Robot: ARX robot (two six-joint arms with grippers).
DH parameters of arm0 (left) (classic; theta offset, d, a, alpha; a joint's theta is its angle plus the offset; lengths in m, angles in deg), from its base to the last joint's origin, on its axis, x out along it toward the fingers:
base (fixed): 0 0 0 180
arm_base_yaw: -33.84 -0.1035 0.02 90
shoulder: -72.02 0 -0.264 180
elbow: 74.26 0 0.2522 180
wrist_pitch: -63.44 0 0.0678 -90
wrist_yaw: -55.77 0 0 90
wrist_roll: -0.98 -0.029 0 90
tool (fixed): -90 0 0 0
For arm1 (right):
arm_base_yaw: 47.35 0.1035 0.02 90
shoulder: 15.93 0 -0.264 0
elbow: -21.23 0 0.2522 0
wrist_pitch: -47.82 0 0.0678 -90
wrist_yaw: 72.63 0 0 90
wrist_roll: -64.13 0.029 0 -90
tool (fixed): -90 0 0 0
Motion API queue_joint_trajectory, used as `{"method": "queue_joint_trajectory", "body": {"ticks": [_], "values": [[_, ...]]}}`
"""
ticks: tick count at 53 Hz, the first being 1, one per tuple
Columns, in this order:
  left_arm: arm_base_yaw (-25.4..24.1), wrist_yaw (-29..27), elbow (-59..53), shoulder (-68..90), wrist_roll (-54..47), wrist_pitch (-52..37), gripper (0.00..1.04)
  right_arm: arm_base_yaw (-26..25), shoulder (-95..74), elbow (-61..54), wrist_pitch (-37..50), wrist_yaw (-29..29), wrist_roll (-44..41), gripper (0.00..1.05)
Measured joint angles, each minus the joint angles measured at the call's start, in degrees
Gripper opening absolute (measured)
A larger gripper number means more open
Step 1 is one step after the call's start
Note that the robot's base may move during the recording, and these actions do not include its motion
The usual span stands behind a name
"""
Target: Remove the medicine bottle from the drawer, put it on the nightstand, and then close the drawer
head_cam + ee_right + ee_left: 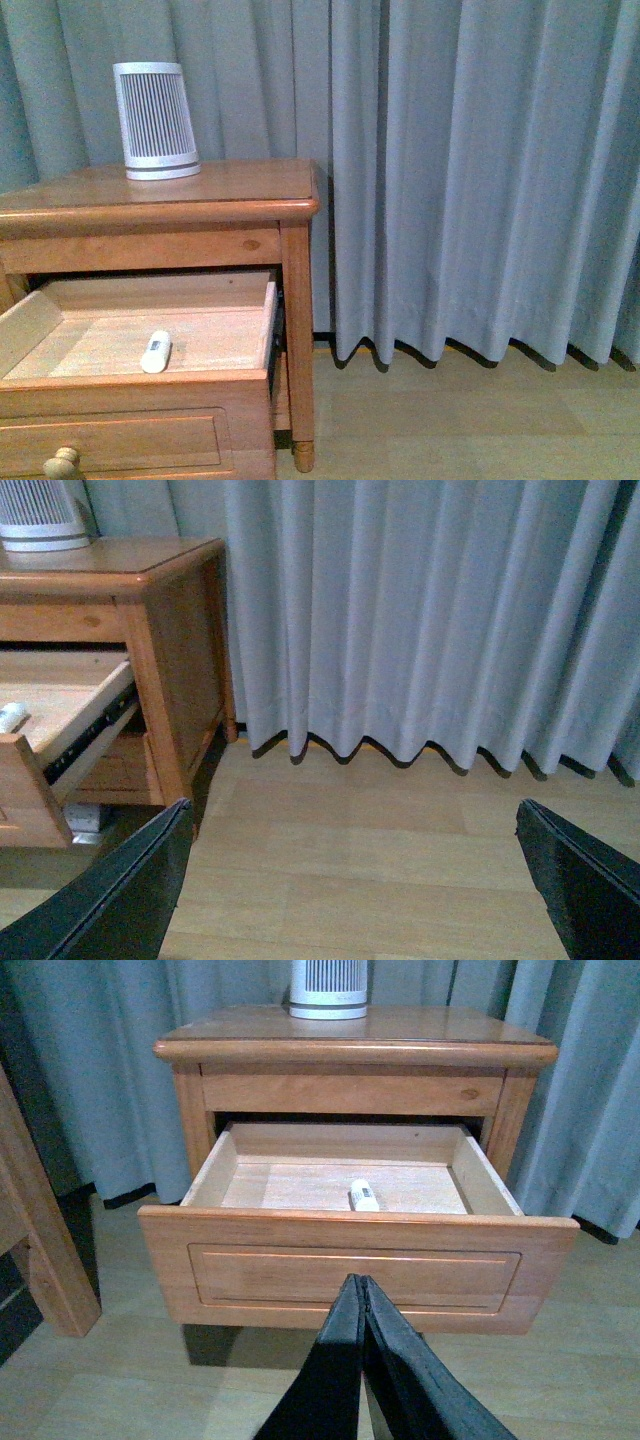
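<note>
The upper drawer (140, 420) of the orange-brown nightstand (170, 205) stands pulled out. A small white medicine bottle (156, 351) lies on its side on the pale drawer floor, also visible in the left wrist view as the bottle (364, 1196) and at the picture's edge in the right wrist view (10, 717). My left gripper (359, 1282) is shut and empty, hovering in front of the drawer front (355, 1275). Out to the right of the nightstand (110, 570), my right gripper (352, 818) is wide open over the floor. Neither arm shows in the front view.
A tall white ribbed device (155, 122) stands on the nightstand top at the back left. Grey curtains (470, 170) hang behind and to the right. A wooden bed frame (35, 1230) stands beside the nightstand. Pale wood flooring (360, 860) lies below.
</note>
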Motion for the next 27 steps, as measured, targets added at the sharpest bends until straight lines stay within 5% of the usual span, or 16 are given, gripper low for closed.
{"method": "queue_joint_trajectory", "body": {"ticks": [27], "values": [[0.0, 0.2, 0.0, -0.1, 0.1, 0.0, 0.97, 0.0, 0.0, 0.0, 0.0, -0.2, 0.0, 0.98]]}}
